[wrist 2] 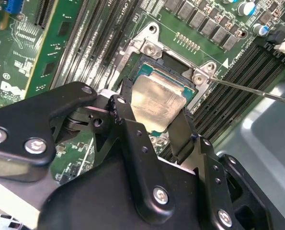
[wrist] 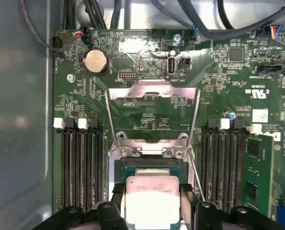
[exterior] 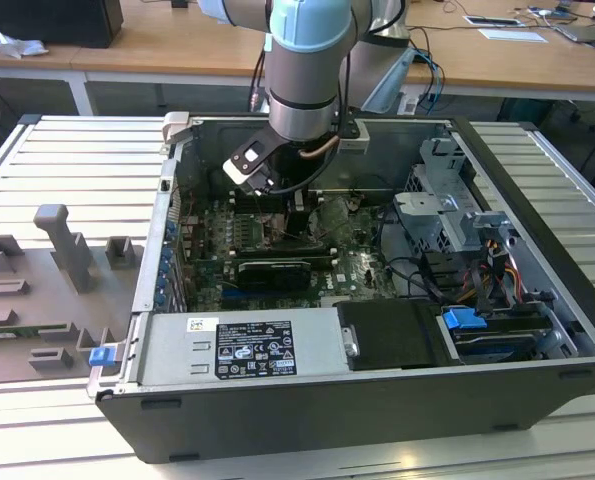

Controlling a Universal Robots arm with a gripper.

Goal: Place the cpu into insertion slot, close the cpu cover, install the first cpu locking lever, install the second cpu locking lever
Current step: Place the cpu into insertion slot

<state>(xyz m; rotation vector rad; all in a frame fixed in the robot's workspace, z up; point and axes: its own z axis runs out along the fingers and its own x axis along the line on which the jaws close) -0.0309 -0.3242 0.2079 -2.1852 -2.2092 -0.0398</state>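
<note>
Cpu (wrist: 152, 203) in tool (wrist: 153, 194) above insertion slot (wrist: 149, 166)

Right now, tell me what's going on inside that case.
The arm reaches down into the open case. Its gripper is shut on the cpu, holding it by two opposite edges right over the slot. I cannot tell whether it is seated. The cover is swung open behind the slot, so it is not yet closed.

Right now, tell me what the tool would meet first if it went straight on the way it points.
Probably the insertion slot: the tool grips the cpu just above it, so the chip would land there first. The cpu cover stands open, clear of that line.
</note>
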